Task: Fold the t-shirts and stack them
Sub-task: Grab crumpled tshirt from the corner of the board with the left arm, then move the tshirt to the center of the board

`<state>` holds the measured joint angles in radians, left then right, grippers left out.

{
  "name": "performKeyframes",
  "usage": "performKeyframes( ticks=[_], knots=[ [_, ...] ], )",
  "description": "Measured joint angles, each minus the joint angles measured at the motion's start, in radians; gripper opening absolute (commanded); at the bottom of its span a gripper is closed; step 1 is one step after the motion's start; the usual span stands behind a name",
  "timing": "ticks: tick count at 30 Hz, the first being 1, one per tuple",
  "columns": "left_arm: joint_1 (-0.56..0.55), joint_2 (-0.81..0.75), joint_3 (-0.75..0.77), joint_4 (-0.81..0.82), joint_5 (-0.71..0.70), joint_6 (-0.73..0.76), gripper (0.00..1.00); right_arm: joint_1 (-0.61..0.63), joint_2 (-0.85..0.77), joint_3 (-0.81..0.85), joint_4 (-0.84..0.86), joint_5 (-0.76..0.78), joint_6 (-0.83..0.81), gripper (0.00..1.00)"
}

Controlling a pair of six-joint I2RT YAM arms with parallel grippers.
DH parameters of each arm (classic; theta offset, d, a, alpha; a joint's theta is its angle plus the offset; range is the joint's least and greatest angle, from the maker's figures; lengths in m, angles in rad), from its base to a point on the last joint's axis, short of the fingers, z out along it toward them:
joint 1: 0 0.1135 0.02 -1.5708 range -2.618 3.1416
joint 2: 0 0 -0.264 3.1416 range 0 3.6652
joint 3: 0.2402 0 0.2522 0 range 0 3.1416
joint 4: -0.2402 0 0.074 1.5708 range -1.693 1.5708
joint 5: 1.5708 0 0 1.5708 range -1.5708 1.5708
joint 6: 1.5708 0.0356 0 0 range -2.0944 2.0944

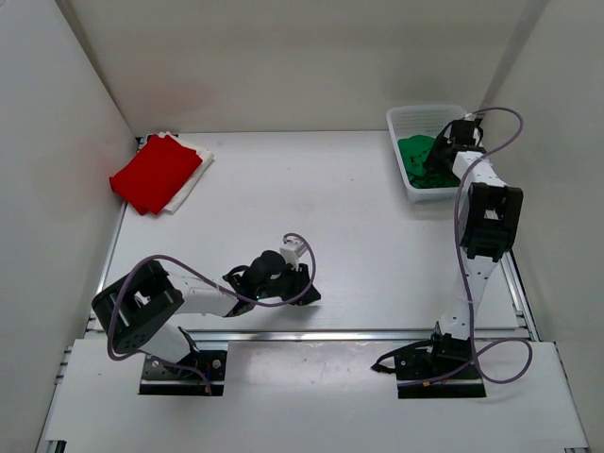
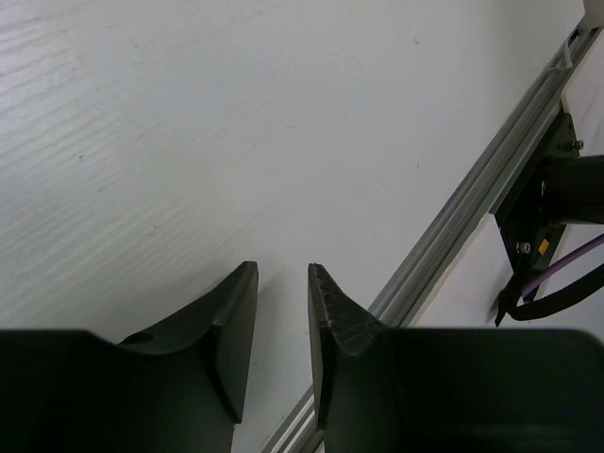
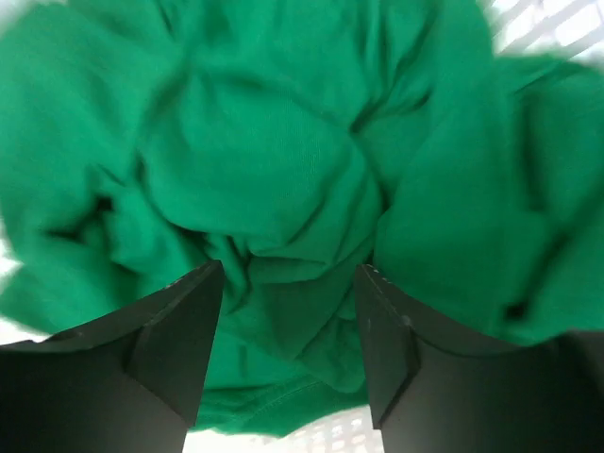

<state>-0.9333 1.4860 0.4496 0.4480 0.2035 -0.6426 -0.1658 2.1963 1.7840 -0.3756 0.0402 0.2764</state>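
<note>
White t-shirt [image 1: 192, 162] mostly hidden beneath the red t-shirt [image 1: 156, 175]; green t-shirt [image 3: 283, 189] blurred, edge-cropped.

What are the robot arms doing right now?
Right tool open over crumpled green cloth shirt in white lattice basket. Left tool idle, nearly closed. Nothing blocking.

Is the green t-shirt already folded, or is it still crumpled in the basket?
Crumpled. The green t-shirt lies bunched in the basket, with the open right gripper over it.

table [image 1: 311, 189] white | red shirt [image 1: 156, 172] far-left | basket [image 1: 408, 121] far-right
</note>
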Motion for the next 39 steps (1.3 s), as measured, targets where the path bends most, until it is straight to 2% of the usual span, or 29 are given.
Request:
performKeyframes(
  ticks=[2, 4, 6, 7, 12, 15, 19, 23, 27, 30, 33, 39],
  knots=[
    [0.021, -0.005, -0.020, 0.014, 0.013, -0.005, 0.39, 0.004, 0.042, 0.018, -0.033, -0.005, -0.015, 0.56],
    [0.038, -0.005, -0.036, 0.019, 0.021, -0.009, 0.38, 0.009, 0.070, 0.043, -0.061, -0.011, -0.020, 0.51],
    [0.050, -0.004, -0.040, 0.020, 0.029, -0.013, 0.34, 0.016, 0.096, 0.080, -0.077, -0.013, -0.030, 0.12],
    [0.053, -0.004, -0.040, 0.023, 0.031, -0.015, 0.34, 0.021, 0.107, 0.100, -0.084, -0.013, -0.032, 0.00],
    [0.061, -0.004, -0.040, 0.024, 0.038, -0.021, 0.34, 0.032, 0.089, 0.099, -0.063, -0.016, -0.022, 0.00],
    [0.071, -0.004, -0.040, 0.024, 0.053, -0.032, 0.34, 0.033, 0.013, 0.038, -0.039, -0.034, -0.016, 0.00],
    [0.101, -0.005, -0.040, 0.024, 0.068, -0.046, 0.36, 0.036, -0.215, -0.097, 0.008, -0.077, -0.011, 0.00],
    [0.143, -0.008, -0.039, 0.013, 0.071, -0.056, 0.38, 0.060, -0.482, -0.127, 0.069, -0.115, -0.010, 0.00],
    [0.212, -0.033, -0.038, -0.013, 0.079, -0.084, 0.40, 0.151, -0.722, -0.127, 0.167, -0.198, 0.014, 0.00],
    [0.274, -0.069, -0.039, -0.026, 0.083, -0.107, 0.40, 0.233, -0.828, -0.123, 0.242, -0.312, 0.054, 0.01],
    [0.336, -0.120, -0.050, -0.025, 0.085, -0.132, 0.40, 0.344, -0.843, -0.021, 0.254, -0.405, 0.066, 0.00],
    [0.499, -0.221, -0.123, -0.035, 0.103, -0.175, 0.42, 0.538, -0.686, 0.362, 0.207, -0.545, 0.064, 0.00]
  ],
)
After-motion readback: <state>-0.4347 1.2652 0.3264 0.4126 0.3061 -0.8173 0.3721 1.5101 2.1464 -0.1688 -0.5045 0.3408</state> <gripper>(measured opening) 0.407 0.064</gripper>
